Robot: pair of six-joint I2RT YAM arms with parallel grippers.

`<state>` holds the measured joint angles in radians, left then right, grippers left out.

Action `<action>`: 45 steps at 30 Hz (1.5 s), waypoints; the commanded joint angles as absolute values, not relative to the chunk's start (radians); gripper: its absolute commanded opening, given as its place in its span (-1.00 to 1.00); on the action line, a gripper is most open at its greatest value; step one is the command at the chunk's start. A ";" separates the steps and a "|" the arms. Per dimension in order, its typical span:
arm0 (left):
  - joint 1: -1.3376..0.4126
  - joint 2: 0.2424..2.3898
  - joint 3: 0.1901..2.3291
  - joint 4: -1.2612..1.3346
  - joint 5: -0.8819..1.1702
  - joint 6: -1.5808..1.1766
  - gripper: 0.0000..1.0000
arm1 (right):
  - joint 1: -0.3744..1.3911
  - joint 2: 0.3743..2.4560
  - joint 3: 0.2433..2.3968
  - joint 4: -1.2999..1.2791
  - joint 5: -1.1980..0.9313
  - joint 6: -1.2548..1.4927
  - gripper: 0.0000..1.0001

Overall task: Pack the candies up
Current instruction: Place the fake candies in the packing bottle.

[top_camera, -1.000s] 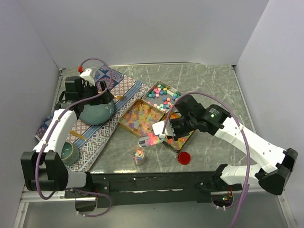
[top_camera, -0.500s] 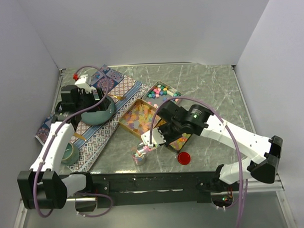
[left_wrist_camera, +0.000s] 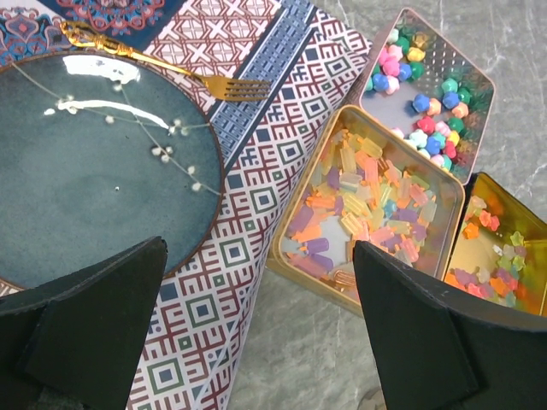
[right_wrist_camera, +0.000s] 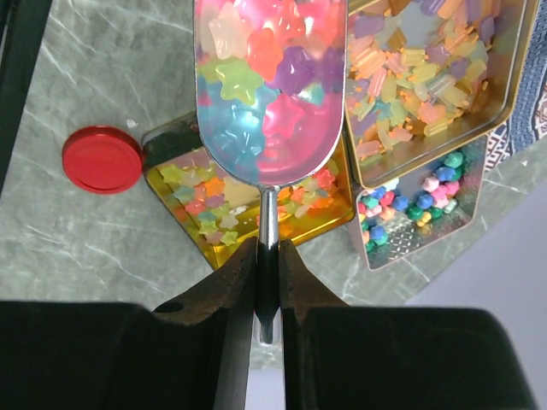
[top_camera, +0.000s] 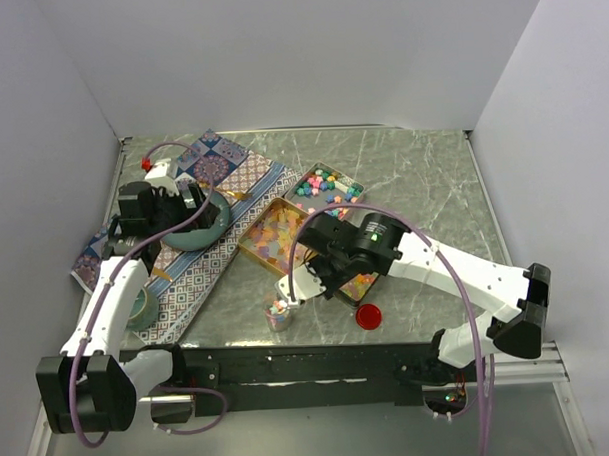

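The right gripper pinches the handle of a scoop heaped with candies, near gold tins holding more. The left gripper hangs, jaws spread wide, above the blue plate's edge

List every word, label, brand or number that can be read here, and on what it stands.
No text can be read in any view.
The cloth and plate bear only patterns; the tins, red disc and scoop show no lettering.

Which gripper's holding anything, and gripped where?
Right gripper pinches the scoop full of candies by its thin handle. Left gripper is open, holding nothing.
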<state>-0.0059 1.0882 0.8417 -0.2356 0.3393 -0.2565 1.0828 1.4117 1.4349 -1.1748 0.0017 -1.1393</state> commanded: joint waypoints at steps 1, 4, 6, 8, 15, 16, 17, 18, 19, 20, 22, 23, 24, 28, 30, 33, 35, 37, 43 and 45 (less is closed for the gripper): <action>-0.003 1.062 0.842 -0.166 0.373 -0.276 0.93 | 1.103 1.428 1.485 -1.213 0.087 -1.166 -1.00; -0.005 1.058 0.838 -0.155 0.383 -0.282 0.93 | 1.111 1.453 1.511 -1.230 0.115 -1.149 -1.00; -0.003 1.058 0.833 -0.153 0.385 -0.284 0.93 | 1.120 1.470 1.526 -1.239 0.129 -1.138 -1.00; -0.003 1.055 0.828 -0.146 0.390 -0.285 0.93 | 1.127 1.489 1.539 -1.249 0.159 -1.128 -1.00; -0.005 1.049 0.811 -0.124 0.405 -0.296 0.93 | 1.157 1.497 1.552 -1.256 0.209 -1.147 -1.00; -0.003 1.049 0.811 -0.123 0.405 -0.296 0.93 | 1.163 1.496 1.548 -1.255 0.215 -1.160 -1.00; -0.003 1.049 0.813 -0.121 0.408 -0.298 0.93 | 1.167 1.491 1.542 -1.253 0.231 -1.164 -1.00; -0.003 1.051 0.813 -0.120 0.410 -0.299 0.93 | 1.172 1.493 1.537 -1.253 0.241 -1.167 -1.00; -0.003 1.052 0.813 -0.120 0.411 -0.299 0.93 | 1.180 1.494 1.539 -1.255 0.247 -1.166 -1.00; -0.003 1.052 0.816 -0.120 0.413 -0.301 0.93 | 1.181 1.497 1.546 -1.261 0.258 -1.164 -1.00; -0.003 1.052 0.815 -0.114 0.416 -0.302 0.93 | 1.192 1.509 1.558 -1.272 0.265 -1.152 -1.00; -0.003 1.051 0.813 -0.112 0.416 -0.305 0.93 | 1.193 1.512 1.572 -1.282 0.274 -1.147 -1.00; -0.003 1.051 0.815 -0.110 0.417 -0.305 0.93 | 1.196 1.516 1.578 -1.288 0.278 -1.144 -1.00; -0.003 1.049 0.816 -0.107 0.423 -0.310 0.93 | 1.215 1.522 1.588 -1.302 0.311 -1.143 -1.00; -0.003 1.048 0.818 -0.107 0.425 -0.311 0.93 | 1.224 1.523 1.582 -1.307 0.343 -1.146 -1.00; -0.003 1.045 0.819 -0.109 0.428 -0.314 0.93 | 1.239 1.522 1.574 -1.310 0.374 -1.149 -1.00; -0.003 1.043 0.818 -0.109 0.431 -0.316 0.93 | 1.246 1.522 1.575 -1.310 0.391 -1.152 -1.00; -0.003 1.040 0.816 -0.109 0.433 -0.318 0.93 | 1.258 1.519 1.577 -1.312 0.408 -1.155 -1.00; -0.003 1.034 0.821 -0.115 0.433 -0.316 0.93 | 1.252 1.477 1.583 -1.296 0.425 -1.141 -1.00; -0.003 1.028 0.828 -0.118 0.436 -0.314 0.93 | 1.232 1.457 1.577 -1.281 0.402 -1.085 -1.00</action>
<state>-0.0059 1.0645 0.8169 -0.1532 0.4141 -0.3096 1.2575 1.5219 1.5463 -1.2617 0.3622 -1.0939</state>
